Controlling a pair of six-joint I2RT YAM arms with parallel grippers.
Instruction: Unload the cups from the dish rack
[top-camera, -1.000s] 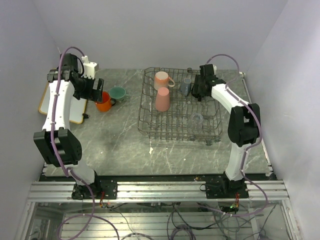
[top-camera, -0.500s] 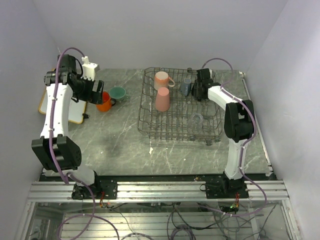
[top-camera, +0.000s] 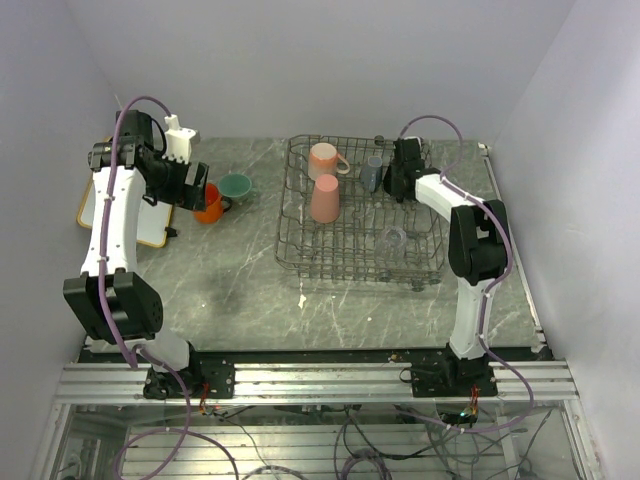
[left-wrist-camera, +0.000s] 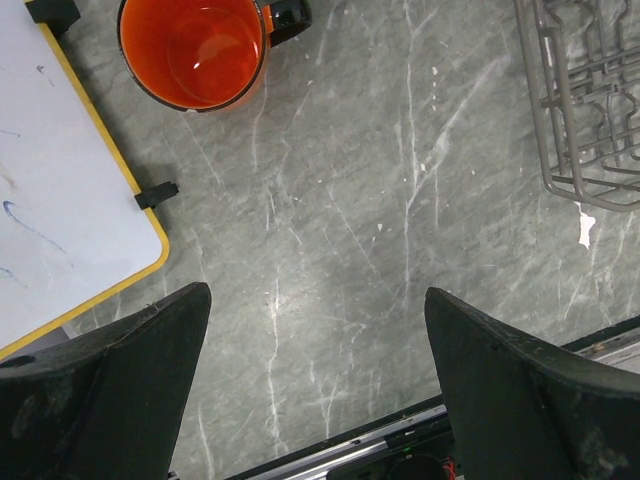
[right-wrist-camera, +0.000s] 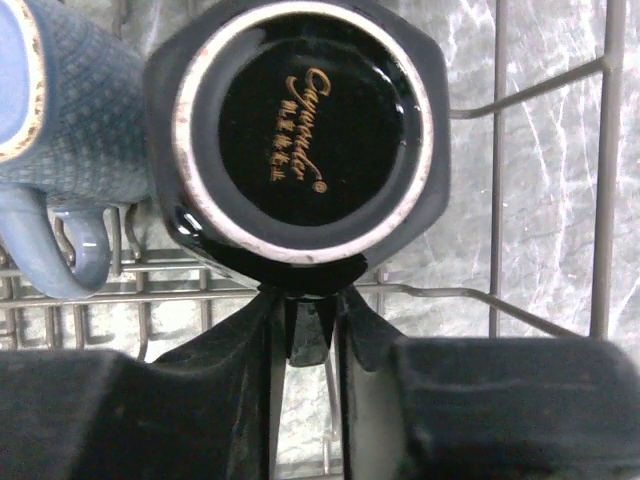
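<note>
While the left gripper (left-wrist-camera: 315, 296) gapes, the right gripper (right-wrist-camera: 307, 305) pinches the black mug (right-wrist-camera: 300, 120) with gold-script base.

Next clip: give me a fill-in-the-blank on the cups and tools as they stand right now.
1. The left tool hangs ___ over the table, holding nothing.
2. The mug beside the whiteboard is ___.
3. The black mug in the dish rack stands ___, its base facing the right wrist camera.
4. The textured cup next to it is ___.

Missing words: open; orange; upside down; grey-blue.
</note>
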